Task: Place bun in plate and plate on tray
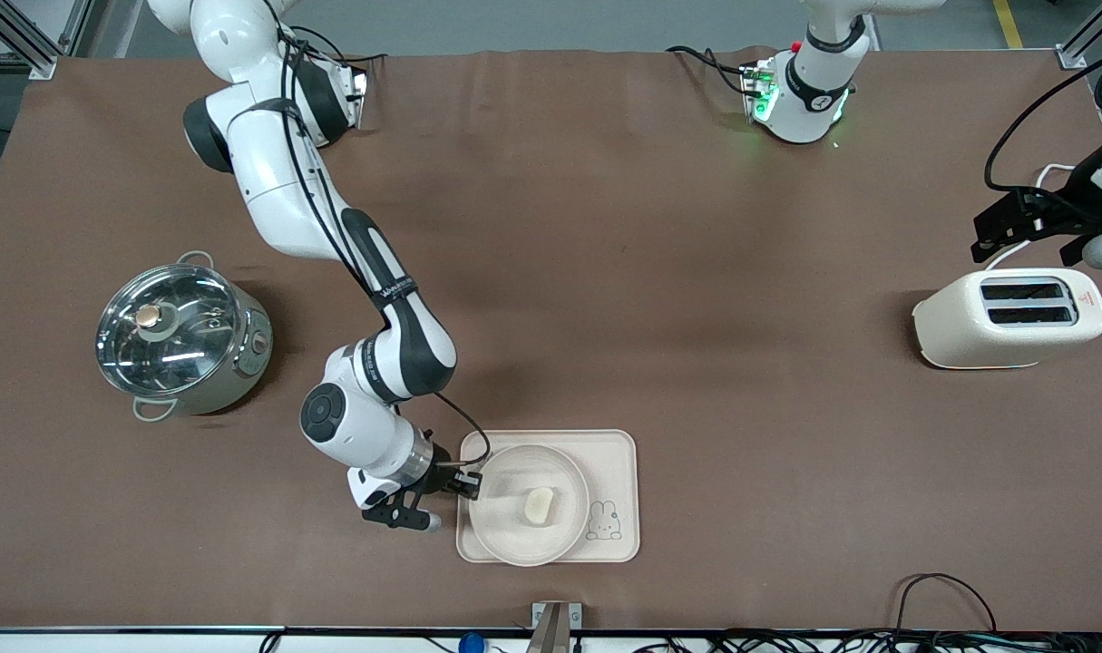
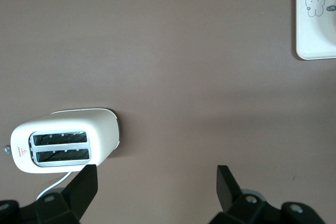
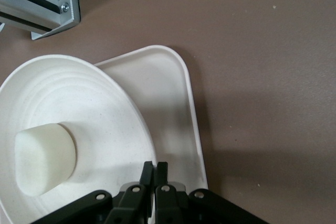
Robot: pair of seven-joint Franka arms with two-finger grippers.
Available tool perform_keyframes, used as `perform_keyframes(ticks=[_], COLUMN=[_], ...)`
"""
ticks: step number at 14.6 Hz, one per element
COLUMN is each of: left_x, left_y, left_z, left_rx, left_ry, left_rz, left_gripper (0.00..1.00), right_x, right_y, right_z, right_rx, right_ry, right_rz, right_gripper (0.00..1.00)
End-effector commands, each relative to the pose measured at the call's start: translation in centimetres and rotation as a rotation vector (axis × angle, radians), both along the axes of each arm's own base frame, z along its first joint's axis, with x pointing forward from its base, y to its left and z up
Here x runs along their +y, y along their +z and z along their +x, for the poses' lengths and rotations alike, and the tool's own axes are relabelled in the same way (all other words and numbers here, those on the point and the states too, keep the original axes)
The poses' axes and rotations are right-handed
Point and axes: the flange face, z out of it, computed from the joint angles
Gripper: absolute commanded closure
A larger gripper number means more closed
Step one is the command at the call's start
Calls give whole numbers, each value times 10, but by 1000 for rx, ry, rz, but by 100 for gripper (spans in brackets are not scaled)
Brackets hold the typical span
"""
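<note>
The bun (image 1: 540,504) was a small cream-white lump, rounded at one end with a flat cut face at the other, and it lay on its side in the middle of the plate (image 1: 514,544). The plate, a plain round cream dish with a raised rim and faint rings inside, sat on the tray (image 1: 619,453), a cream rectangle with rounded corners and a small rabbit drawing at one corner. The right claw (image 3: 155,167) was pinched shut on the plate's rim at the edge toward the right arm's end of the bench (image 1: 696,272). The left claw (image 2: 157,182) waited with fingers spread wide above the bench beside the cream toaster (image 1: 1009,317), holding nothing.
</note>
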Motion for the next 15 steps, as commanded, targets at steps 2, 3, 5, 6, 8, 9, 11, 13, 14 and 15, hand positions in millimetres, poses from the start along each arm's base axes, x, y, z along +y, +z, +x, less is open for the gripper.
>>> perform_keyframes(ticks=[2,3,5,6,8,9,11,13,14,15], left_x=[2,2,2,2,2,2,1,1,1,1], left_y=[5,5,5,5,4,5,5,5,4,4], left_z=[3,3,3,3,3,3,3,3,3,3], left_rx=[-10,-10,-10,-10,-8,-10,-10,-10,-9,-8], left_ry=[2,7,8,7,5,7,7,10,10,10], left_rz=[11,11,11,11,11,11,11,10,10,10], left_gripper=[0,0,0,0,0,0,0,0,0,0], right_x=[4,5,3,4,10,10,4,-18,-28,-38], right_y=[-5,-4,0,6,51,69,118,169,194,220], right_z=[-1,-1,0,0,0,-6,-14,-18,-21,-27], right_rx=[-17,-18,-19,-19,-18,38,105,136,145,164], right_ry=[0,0,-4,-3,13,37,81,85,85,91], right_rz=[1,2,6,11,28,20,5,-45,-57,-72], right_gripper=[98,97,57,40,29,28,22,7,2,0])
